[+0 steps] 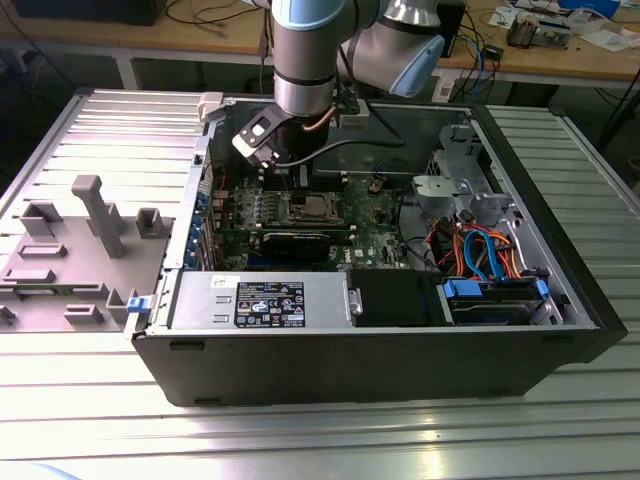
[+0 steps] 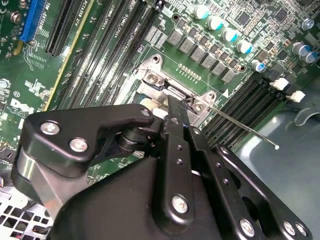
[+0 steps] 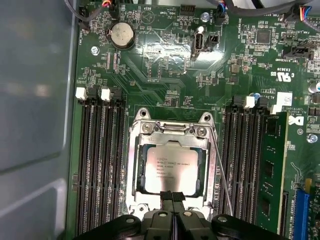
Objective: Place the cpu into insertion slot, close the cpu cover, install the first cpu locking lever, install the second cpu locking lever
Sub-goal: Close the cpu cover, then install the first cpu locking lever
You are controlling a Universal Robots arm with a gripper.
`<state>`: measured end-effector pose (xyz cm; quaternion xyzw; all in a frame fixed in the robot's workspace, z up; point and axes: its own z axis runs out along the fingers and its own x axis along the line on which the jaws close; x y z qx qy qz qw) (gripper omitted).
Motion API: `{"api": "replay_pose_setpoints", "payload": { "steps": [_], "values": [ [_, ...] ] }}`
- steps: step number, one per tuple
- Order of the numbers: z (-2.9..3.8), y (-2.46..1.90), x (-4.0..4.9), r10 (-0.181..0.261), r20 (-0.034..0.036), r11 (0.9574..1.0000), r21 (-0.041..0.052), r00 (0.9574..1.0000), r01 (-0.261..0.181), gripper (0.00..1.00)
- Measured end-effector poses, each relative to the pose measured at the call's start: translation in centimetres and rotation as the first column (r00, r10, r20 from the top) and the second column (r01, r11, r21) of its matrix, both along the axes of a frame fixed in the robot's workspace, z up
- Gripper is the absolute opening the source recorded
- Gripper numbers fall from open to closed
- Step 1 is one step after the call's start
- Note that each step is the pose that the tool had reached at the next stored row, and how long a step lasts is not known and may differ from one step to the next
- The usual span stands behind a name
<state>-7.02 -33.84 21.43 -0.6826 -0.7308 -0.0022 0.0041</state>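
Cpu (image 3: 170, 170) seated in insertion slot (image 3: 172, 128), with cpu cover (image 3: 131, 170) lying flat over it. Claw (image 3: 172, 196) pinched shut on nothing, tips at the cover's edge. Thin locking lever (image 3: 223, 175) beside the socket looks unlatched, so probably lever stage. Latching calls for a precise catch on that rod.

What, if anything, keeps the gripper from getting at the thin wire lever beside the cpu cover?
Probably nothing; likely yes. The gripper, fingers shut, sits at the edge of the cpu cover, and the lever runs bare alongside, with nothing lying across it. The memory slots next to it may leave tight room.
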Motion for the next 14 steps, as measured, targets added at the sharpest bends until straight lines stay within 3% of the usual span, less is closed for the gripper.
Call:
{"api": "replay_pose_setpoints", "payload": {
  "steps": [7,14],
  "values": [
    [0.01,0.01,2.04,0.0,-0.0001,1.0,-0.0002,1.0,0.0,0.11],
    [0.01,0.03,2.49,0.0,-0.0002,1.0,-0.0002,1.0,0.0,0.11]
  ]
}}
